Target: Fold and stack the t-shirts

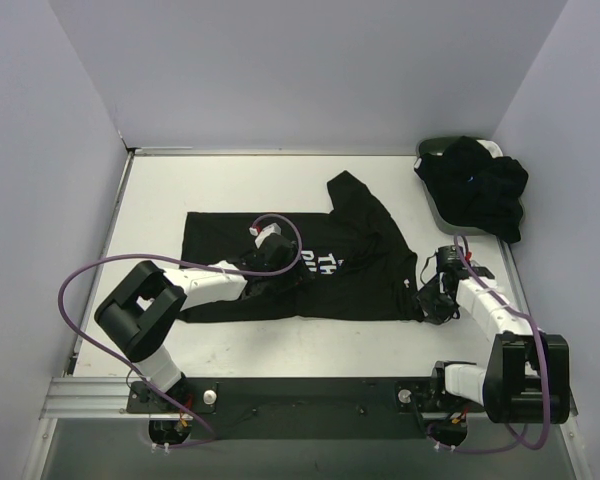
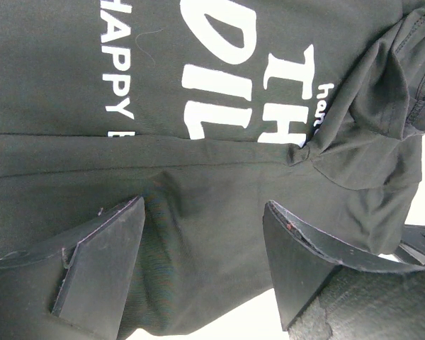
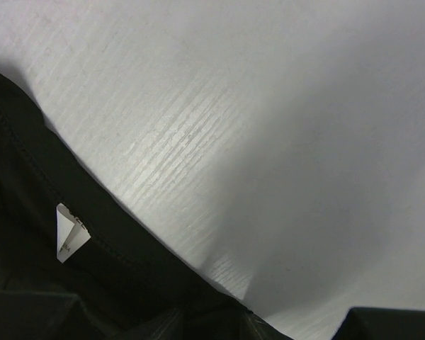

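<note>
Two arms [image 1: 140,310] nearest. Left gripper [image 2: 202,212] spread wide, empty, over shirt chest. Right gripper [image 1: 432,298] at shirt's right edge; grip cannot be told.

One table [image 1: 230,185]. One black t-shirt [image 1: 220,245] flat mid-table. One dark clothes heap [image 1: 480,190], count unclear, in one basket [image 1: 432,150], far right corner.

White print [image 2: 120,67]: "HAPPY", partial "TH". One white collar tag [image 3: 67,237], unreadable.
</note>
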You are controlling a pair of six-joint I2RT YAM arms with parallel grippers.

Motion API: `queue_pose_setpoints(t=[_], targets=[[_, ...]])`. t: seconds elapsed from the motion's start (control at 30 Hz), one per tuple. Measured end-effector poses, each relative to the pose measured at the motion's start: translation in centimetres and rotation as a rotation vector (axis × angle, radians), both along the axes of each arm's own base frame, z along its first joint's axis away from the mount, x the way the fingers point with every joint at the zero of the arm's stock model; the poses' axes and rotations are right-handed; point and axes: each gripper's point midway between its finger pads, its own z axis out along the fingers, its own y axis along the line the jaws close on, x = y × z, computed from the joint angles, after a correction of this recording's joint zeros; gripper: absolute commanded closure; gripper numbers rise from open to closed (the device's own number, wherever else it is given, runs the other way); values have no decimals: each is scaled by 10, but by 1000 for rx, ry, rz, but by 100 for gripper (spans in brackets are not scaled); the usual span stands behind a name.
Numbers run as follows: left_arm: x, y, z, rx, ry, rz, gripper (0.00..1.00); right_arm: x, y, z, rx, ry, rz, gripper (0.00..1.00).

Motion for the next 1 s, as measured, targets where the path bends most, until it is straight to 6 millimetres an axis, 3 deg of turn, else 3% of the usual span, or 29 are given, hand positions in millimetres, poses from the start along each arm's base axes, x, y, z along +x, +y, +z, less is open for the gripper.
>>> queue_pose_setpoints(t=[0.43,0.83,0.93,0.97,1.0], targets=[[0,0,-1,-1,-1,1,22,-3,0,9,-1,-37,4,64],[0,0,-1,-1,-1,1,22,-15,4,2,2,-15,19,64],[0,0,-1,0,-1,1,22,-17,7,1,3,-9,33,80],[0,0,-1,0,-1,1,22,-17,7,1,3,-9,36,95],[0,0,-1,0,-1,1,22,-17,7,1,2,-9,37,100]])
